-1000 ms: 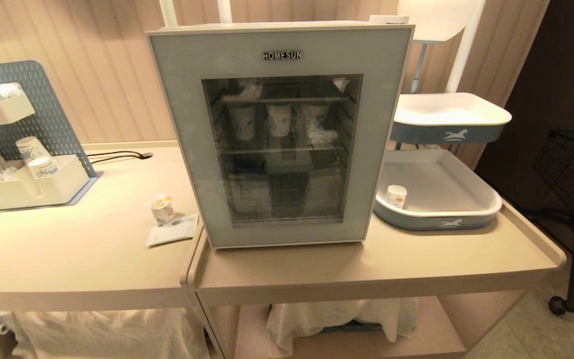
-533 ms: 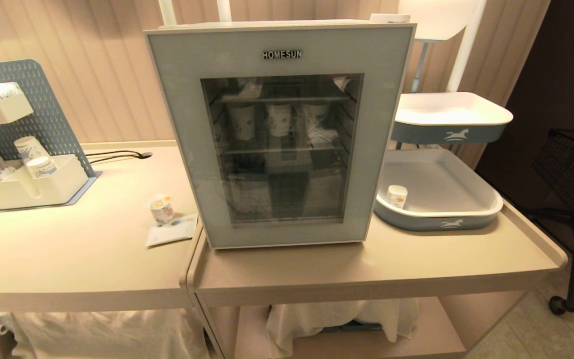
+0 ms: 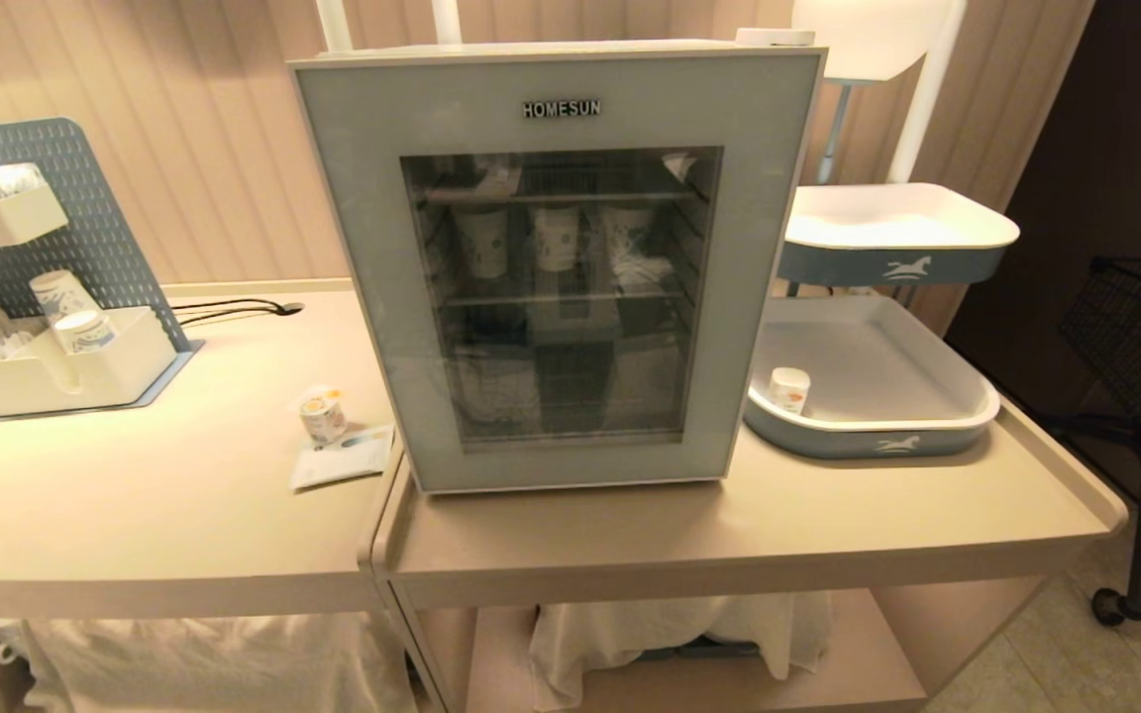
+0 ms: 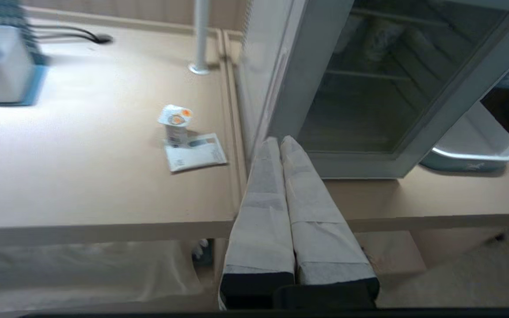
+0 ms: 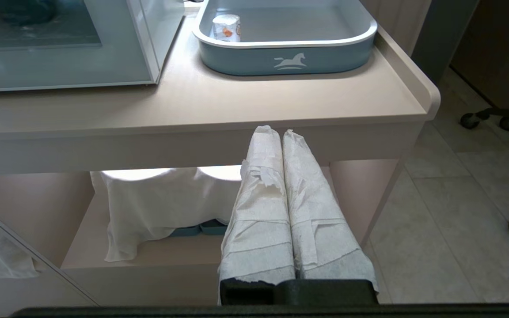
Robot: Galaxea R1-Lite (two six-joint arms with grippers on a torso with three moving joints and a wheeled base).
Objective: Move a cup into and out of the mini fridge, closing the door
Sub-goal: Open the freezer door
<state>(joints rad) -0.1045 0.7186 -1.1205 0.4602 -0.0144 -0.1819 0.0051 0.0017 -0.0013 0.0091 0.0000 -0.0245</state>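
Left hand (image 4: 279, 140), tape-wrapped, closed before boxy fridge (image 4: 369, 88).

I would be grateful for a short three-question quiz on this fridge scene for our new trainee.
1. True or false: the door of the mini fridge is shut.
2. On what does the cup stand? A) inside the grey tray B) on the table left of the fridge, by a flat packet C) on a fridge shelf
3. Fill in: the fingers of the left gripper and the right gripper are both ____.

Key: 1 true; 2 B; 3 shut, holding nothing.
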